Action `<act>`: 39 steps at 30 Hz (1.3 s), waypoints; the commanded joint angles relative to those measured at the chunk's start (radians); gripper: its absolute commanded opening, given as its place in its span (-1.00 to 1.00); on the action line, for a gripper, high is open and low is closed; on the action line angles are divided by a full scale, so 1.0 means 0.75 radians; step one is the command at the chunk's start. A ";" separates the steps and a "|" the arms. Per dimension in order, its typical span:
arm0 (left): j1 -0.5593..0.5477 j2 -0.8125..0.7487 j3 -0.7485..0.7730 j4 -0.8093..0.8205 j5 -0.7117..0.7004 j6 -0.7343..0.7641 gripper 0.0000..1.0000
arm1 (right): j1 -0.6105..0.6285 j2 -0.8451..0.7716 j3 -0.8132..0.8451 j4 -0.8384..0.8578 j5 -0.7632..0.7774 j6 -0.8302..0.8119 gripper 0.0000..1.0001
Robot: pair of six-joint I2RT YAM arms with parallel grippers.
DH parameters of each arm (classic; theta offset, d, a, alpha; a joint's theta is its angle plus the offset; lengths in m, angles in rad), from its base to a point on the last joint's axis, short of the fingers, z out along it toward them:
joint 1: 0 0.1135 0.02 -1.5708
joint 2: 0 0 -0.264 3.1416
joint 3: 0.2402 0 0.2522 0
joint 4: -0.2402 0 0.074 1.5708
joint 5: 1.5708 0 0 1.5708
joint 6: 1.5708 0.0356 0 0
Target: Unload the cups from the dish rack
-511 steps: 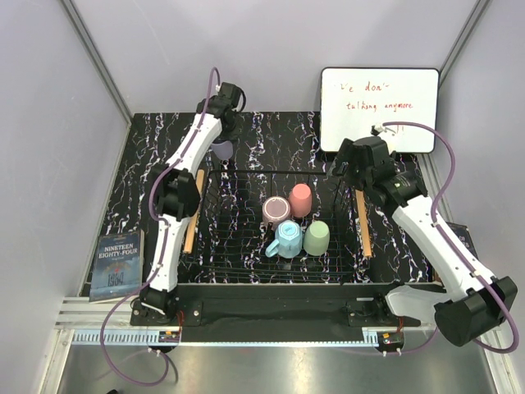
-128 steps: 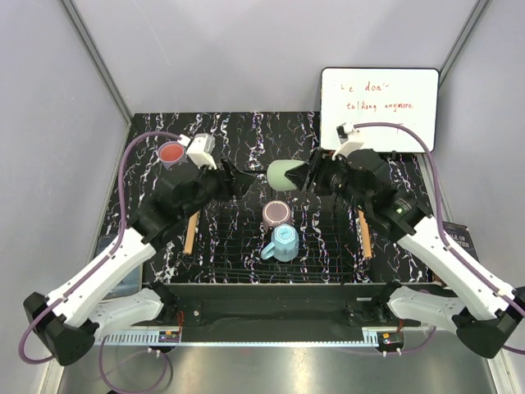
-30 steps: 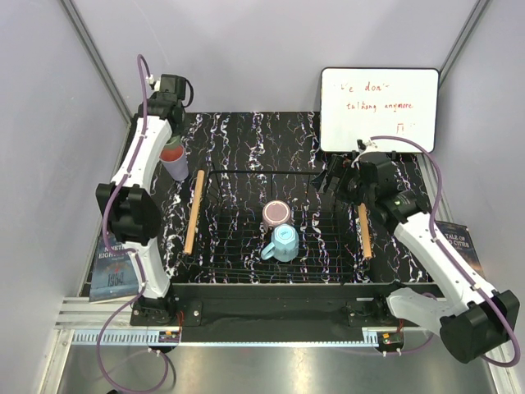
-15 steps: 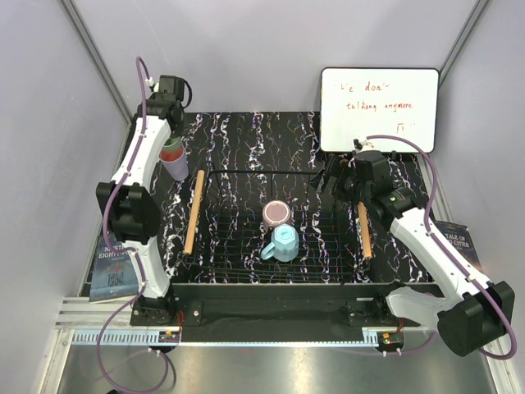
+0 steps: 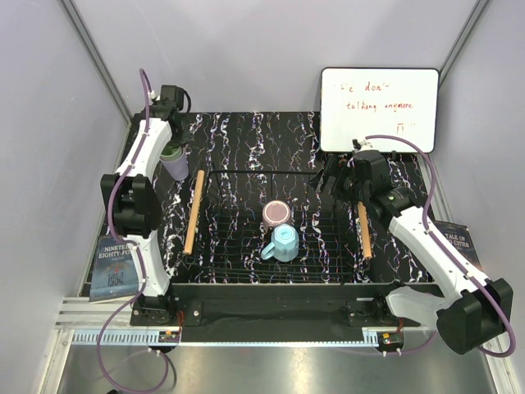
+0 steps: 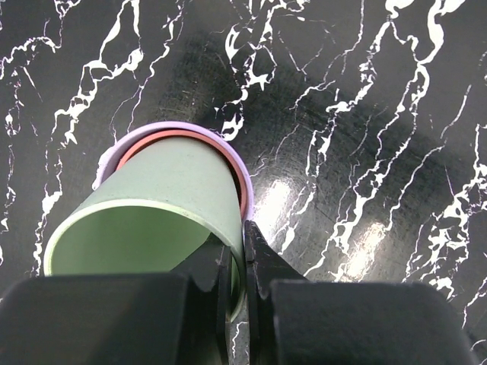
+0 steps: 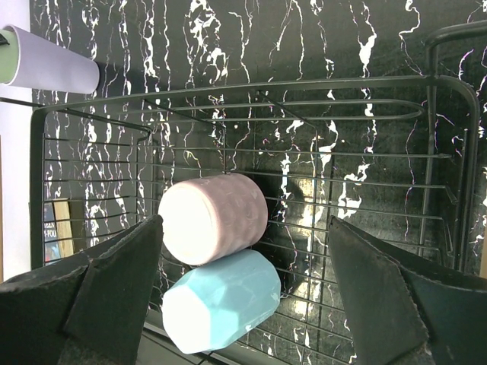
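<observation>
My left gripper (image 5: 171,146) (image 6: 236,251) is shut on the rim of the pale green cup (image 6: 163,198), one finger inside and one outside. That cup sits nested in a pink cup, which sits in the lavender cup (image 5: 175,167) on the table beyond the dish rack's (image 5: 246,176) far left corner. The mauve-brown cup (image 5: 277,213) (image 7: 217,217) and the light blue mug (image 5: 284,243) (image 7: 224,300) lie inside the rack, touching. My right gripper (image 5: 330,179) (image 7: 243,220) is wide open and empty over the rack's far right part, facing those two.
A white whiteboard (image 5: 379,109) leans at the back right. Wooden bars (image 5: 194,211) (image 5: 363,230) run along the rack's sides. One book (image 5: 115,263) lies at the left table edge and another (image 5: 455,238) at the right. Grey walls enclose the table.
The green cup has been carried from the rack to the stacked cups under my left gripper. My right gripper has shifted slightly toward the rack.
</observation>
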 commanded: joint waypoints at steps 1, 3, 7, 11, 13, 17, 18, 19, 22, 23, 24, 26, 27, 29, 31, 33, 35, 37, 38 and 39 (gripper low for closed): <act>0.016 -0.009 -0.011 0.064 0.026 -0.014 -1.00 | 0.006 0.002 0.005 0.037 -0.005 -0.005 0.90; 0.020 -0.017 -0.015 0.066 0.028 -0.016 -0.93 | 0.006 0.002 0.003 0.039 -0.005 -0.005 0.92; 0.020 -0.056 -0.017 0.072 0.028 -0.012 0.03 | 0.006 0.002 0.003 0.041 -0.020 -0.005 0.92; 0.020 -0.111 -0.011 0.074 0.012 -0.008 0.49 | 0.006 0.000 0.003 0.049 -0.030 -0.003 0.91; 0.020 -0.150 -0.013 0.074 0.012 -0.014 0.56 | 0.008 -0.005 0.005 0.051 -0.036 -0.005 0.92; 0.008 -0.254 -0.013 0.094 0.042 -0.036 0.64 | 0.004 -0.025 0.001 0.049 -0.048 -0.011 0.90; 0.002 -0.279 -0.011 0.098 0.050 -0.038 0.66 | 0.006 -0.027 -0.003 0.047 -0.071 -0.020 0.91; -0.008 -0.307 -0.011 0.110 0.057 -0.038 0.70 | 0.012 -0.029 0.001 0.049 -0.083 -0.024 0.90; -0.074 -0.430 -0.019 0.164 0.085 -0.034 0.79 | 0.089 -0.015 0.021 0.029 -0.126 -0.073 0.90; -0.116 -0.461 -0.050 0.208 0.095 -0.030 0.80 | 0.120 0.005 0.054 -0.012 -0.122 -0.091 0.90; -0.141 -0.532 -0.070 0.231 0.118 -0.028 0.82 | 0.155 0.018 0.066 -0.032 -0.110 -0.118 0.90; -0.221 -0.600 -0.156 0.300 0.142 -0.020 0.82 | 0.290 0.020 0.083 -0.071 -0.043 -0.132 0.91; -0.250 -0.659 -0.189 0.317 0.141 -0.022 0.83 | 0.332 0.016 0.083 -0.077 -0.028 -0.130 0.92; -0.333 -0.721 -0.295 0.356 0.134 -0.020 0.84 | 0.412 -0.006 0.071 -0.094 -0.006 -0.108 0.91; -0.413 -0.815 -0.383 0.393 0.132 -0.016 0.84 | 0.451 -0.029 0.050 -0.106 0.019 -0.089 0.91; -0.464 -0.900 -0.512 0.440 0.120 -0.018 0.84 | 0.505 -0.060 0.007 -0.129 0.048 -0.065 0.90; -0.530 -0.954 -0.626 0.472 0.102 -0.026 0.84 | 0.560 -0.082 -0.031 -0.141 0.080 -0.044 0.90; -0.589 -1.021 -0.726 0.493 0.075 -0.032 0.84 | 0.605 -0.082 -0.048 -0.153 0.087 -0.028 0.90; -0.608 -1.044 -0.757 0.501 0.055 -0.036 0.84 | 0.623 -0.080 -0.062 -0.157 0.135 -0.016 0.90; -0.620 -1.060 -0.786 0.509 0.046 -0.048 0.84 | 0.666 -0.072 -0.066 -0.153 0.152 -0.009 0.91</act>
